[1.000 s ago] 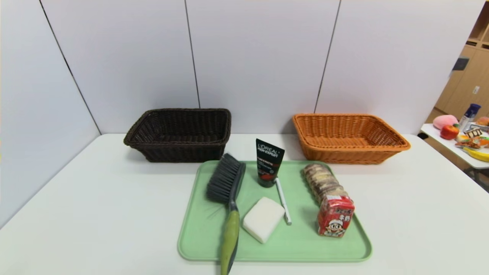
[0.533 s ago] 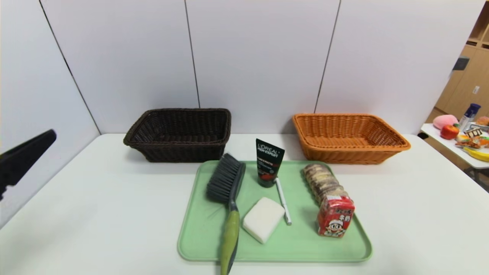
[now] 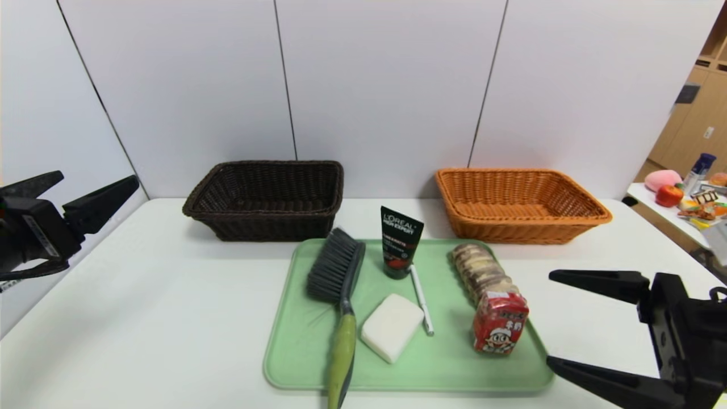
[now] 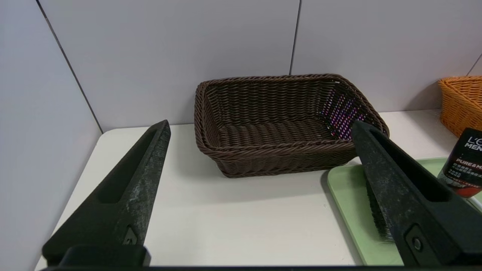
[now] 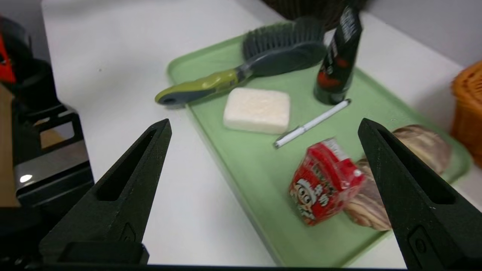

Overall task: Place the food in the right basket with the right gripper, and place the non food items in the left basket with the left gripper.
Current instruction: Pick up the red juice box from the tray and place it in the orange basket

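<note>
Right gripper: jaws spread wide, holding nothing, hovering off the right edge of the green tray. The red snack pack lies just to its left, on the tray's near right corner, and is the closest item to it. Behind the pack, touching it, a stack of biscuits runs lengthwise toward the orange basket, which stands beyond the tray at the back right.

Left gripper: jaws likewise wide apart and empty, held well off to the far left, apart from everything. The brown basket sits at the back left.

Non-food items on the tray: brush, handle overhanging the near edge; white soap bar; pen; upright black tube.

Judgement: the right arm is nearer its work. The path to the pack appears unobstructed; the biscuits behind may be disturbed on lifting.
</note>
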You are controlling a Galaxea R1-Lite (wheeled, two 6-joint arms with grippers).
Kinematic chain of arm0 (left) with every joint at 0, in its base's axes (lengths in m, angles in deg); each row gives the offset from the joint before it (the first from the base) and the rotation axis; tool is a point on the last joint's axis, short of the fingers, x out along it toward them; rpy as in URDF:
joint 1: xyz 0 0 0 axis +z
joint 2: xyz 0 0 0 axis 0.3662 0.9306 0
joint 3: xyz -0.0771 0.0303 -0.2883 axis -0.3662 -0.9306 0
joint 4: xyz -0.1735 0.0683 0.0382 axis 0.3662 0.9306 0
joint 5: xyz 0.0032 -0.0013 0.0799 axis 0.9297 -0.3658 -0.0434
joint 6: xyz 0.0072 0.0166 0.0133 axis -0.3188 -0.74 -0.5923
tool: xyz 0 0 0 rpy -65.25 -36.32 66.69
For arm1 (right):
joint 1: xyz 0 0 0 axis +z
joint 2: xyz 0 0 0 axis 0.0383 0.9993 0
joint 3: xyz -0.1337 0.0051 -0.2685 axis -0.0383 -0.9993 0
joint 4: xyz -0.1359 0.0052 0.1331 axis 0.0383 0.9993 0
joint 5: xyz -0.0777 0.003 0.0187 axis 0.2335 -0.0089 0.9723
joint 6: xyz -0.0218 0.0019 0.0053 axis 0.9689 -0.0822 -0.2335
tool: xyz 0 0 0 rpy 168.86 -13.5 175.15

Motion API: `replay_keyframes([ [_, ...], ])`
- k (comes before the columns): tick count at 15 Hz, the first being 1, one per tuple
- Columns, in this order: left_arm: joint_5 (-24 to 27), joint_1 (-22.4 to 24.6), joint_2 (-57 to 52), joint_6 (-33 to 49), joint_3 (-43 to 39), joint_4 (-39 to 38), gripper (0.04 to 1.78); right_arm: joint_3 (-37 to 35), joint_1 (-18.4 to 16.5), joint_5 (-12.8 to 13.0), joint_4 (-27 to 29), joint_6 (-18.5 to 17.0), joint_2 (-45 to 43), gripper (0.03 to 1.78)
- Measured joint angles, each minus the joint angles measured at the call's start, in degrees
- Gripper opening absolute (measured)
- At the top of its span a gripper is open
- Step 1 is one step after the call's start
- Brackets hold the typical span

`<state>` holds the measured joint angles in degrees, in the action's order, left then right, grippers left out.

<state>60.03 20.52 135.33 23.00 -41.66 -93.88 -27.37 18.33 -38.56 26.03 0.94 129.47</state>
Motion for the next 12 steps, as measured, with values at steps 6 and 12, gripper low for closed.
replay_keyframes([
  [6,0.05,0.00,-0.77,-0.05,-2.36,0.04,1.69,-4.44,-1.21,-0.04,-12.18,0.46,8.95,1.71],
  [12,0.06,0.00,-2.76,0.20,-4.44,0.06,1.69,-5.57,-2.15,0.00,-27.11,0.13,21.99,1.71],
])
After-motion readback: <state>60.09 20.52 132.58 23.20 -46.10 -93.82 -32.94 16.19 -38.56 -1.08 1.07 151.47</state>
